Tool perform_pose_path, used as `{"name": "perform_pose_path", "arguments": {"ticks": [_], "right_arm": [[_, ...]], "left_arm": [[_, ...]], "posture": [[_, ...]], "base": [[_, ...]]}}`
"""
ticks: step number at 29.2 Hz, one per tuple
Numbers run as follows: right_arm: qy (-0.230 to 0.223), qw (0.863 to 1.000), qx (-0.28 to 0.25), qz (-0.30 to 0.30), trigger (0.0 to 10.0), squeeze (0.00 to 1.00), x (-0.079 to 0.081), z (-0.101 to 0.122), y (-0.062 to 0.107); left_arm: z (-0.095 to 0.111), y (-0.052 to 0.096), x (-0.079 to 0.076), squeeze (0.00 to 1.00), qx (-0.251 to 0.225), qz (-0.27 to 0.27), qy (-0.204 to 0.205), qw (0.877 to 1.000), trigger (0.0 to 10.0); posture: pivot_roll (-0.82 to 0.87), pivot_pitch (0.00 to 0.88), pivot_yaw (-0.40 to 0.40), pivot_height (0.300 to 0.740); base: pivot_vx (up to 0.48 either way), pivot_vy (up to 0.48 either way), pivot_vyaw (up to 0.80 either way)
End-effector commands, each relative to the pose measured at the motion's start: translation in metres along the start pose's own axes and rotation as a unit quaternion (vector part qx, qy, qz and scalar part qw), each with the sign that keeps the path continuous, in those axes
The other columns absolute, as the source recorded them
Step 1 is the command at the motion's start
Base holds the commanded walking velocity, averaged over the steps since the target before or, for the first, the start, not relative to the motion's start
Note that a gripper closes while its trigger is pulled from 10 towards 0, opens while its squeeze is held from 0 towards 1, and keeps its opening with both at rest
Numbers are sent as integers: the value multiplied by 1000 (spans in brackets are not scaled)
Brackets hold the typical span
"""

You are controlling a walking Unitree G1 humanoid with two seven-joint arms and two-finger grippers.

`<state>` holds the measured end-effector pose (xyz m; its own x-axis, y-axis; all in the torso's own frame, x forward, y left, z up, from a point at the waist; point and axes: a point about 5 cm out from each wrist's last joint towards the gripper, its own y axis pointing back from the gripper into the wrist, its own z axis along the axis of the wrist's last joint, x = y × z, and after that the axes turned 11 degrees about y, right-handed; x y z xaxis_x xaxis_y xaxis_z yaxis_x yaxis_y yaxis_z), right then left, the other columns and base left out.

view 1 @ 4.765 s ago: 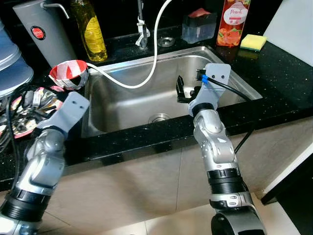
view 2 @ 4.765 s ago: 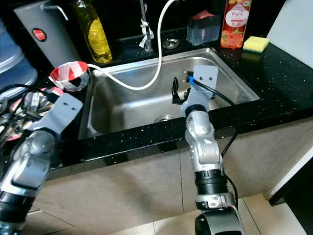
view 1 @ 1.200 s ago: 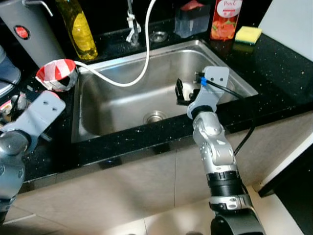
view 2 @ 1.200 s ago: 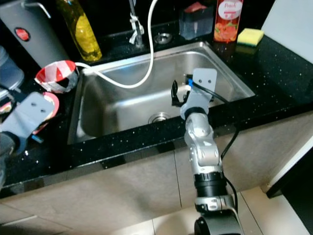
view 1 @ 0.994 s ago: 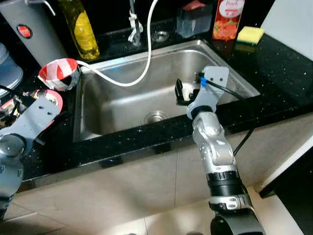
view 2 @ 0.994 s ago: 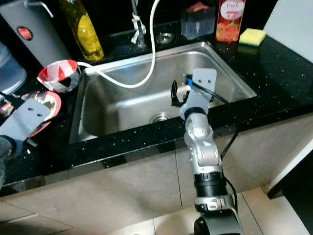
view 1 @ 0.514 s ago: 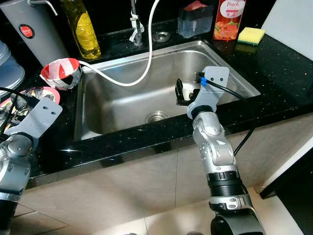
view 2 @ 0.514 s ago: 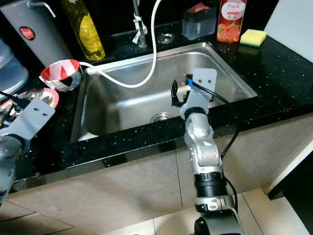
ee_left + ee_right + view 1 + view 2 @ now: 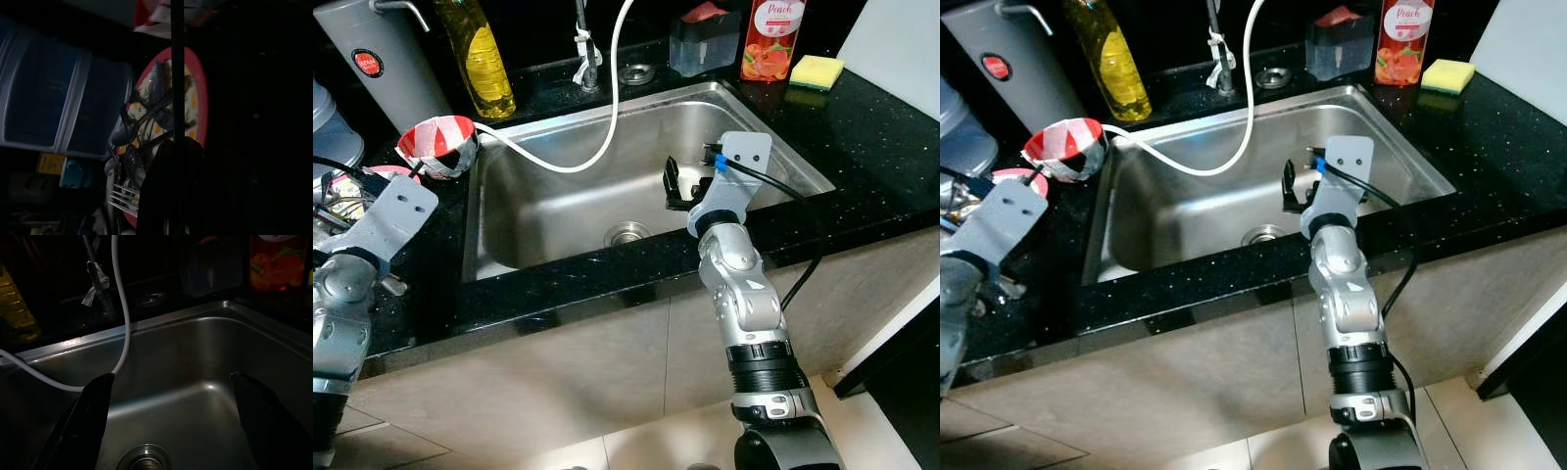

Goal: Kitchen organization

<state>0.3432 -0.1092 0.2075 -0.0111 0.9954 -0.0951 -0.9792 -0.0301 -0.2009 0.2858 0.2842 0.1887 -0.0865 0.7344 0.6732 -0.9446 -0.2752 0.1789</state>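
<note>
The right gripper point(image 9: 171, 426) hangs over the front part of the stainless sink point(image 9: 558, 211). Its two black fingers point(image 9: 90, 421) stand wide apart with nothing between them; in the right wrist view the drain point(image 9: 144, 464) lies below the gap.

The left arm point(image 9: 357, 264) reaches over the black counter point(image 9: 891, 157) to the left of the sink. The left gripper point(image 9: 171, 186) shows in the left wrist view as a dark mass above a red-rimmed plate point(image 9: 200, 105). Whether its fingers are apart or closed, and whether they hold anything, cannot be told — the picture is too dark. A thin dark rod runs straight up from the gripper across the plate.

The plate carries a heap of cutlery point(image 9: 139, 142) — spoons and at least one fork point(image 9: 122, 195) whose tines point past the rim. Just beside the plate stands a blue water jug point(image 9: 58, 98).

A red-and-white patterned bowl point(image 9: 437, 145) sits tilted at the sink's left rear corner, touching the rim. A white hose point(image 9: 607, 108) runs from above down into the sink and out toward the bowl.

Behind the sink stand:
- a yellow liquid bottle point(image 9: 481, 59);
- a grey canister point(image 9: 382, 64) with a red badge;
- a clear sponge holder point(image 9: 703, 44);
- a peach-labelled bottle point(image 9: 771, 39);
- a yellow sponge point(image 9: 816, 70).
</note>
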Motion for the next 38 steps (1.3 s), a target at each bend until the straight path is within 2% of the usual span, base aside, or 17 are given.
{"name": "perform_pose_path", "arguments": {"ticks": [1,9,12,14,17,18,21,23,24,25,26,29,32,33,34,35,38], "right_arm": [[-4,1000,-3,8,10000,0,6,2,0],[1,1000,-4,15,10000,0,6,2,0],[0,1000,-5,12,10000,0,5,4,-1],[0,1000,-6,13,10000,0,6,4,-1],[0,1000,-5,13,10000,0,6,4,-1],[1,1000,-5,13,10000,0,6,3,0],[1,1000,-4,12,10000,0,5,3,0],[2,1000,-5,10,10000,0,5,4,0],[2,1000,-5,10,10000,0,5,4,0],[2,1000,-5,10,10000,0,5,4,-1],[2,1000,-5,10,10000,0,5,4,-1],[1,1000,-5,9,10000,0,5,4,-1],[1,1000,-5,8,10000,0,5,4,-1],[1,1000,-5,8,10000,0,5,4,0],[1,1000,-5,7,10000,0,5,4,0],[1,1000,-6,5,10000,0,4,5,0],[1,1000,-6,1,10000,0,3,5,0]], "left_arm": [[-6,-1,-6,0,10,-6,-25,1000,10000],[5,1,-10,0,-28,8,-48,998,10000],[16,1,-11,0,-63,6,-35,997,10000],[35,3,-16,0,-117,-18,1,993,10000],[44,5,-18,0,-139,-31,15,990,10000],[67,12,-28,0,-191,-77,63,977,10000],[77,16,-34,0,-209,-105,91,968,10000],[93,24,-56,0,-226,-183,154,944,10000],[93,24,-56,0,-226,-183,154,944,10000],[98,28,-67,0,-227,-217,175,933,10000],[98,28,-67,0,-227,-217,175,933,10000],[109,28,-87,0,-227,-250,228,913,10000],[112,23,-89,0,-218,-244,254,910,10000],[111,16,-90,282,-198,-233,279,910,10000],[109,9,-91,835,-177,-218,294,914,10000],[105,4,-90,1000,-162,-210,305,915,10000],[97,-3,-85,1000,-137,-185,314,921,10000]], "posture": [[101,5,125,740],[91,9,115,740],[88,11,116,740],[84,13,114,740],[83,14,112,740],[83,14,112,740],[83,14,112,740],[74,17,117,740],[74,17,117,740],[69,17,120,740],[69,17,120,740],[66,19,122,740],[62,19,124,740],[60,20,126,740],[58,20,128,740],[56,21,131,740],[54,22,134,740]], "base": [[0,0,0],[0,0,0],[0,0,0],[0,0,0],[0,0,0],[0,0,0],[0,0,0],[0,0,0],[0,0,0],[0,0,0],[0,0,0],[0,0,0],[0,0,0],[0,0,0],[0,0,0],[0,0,0],[0,0,0]]}}
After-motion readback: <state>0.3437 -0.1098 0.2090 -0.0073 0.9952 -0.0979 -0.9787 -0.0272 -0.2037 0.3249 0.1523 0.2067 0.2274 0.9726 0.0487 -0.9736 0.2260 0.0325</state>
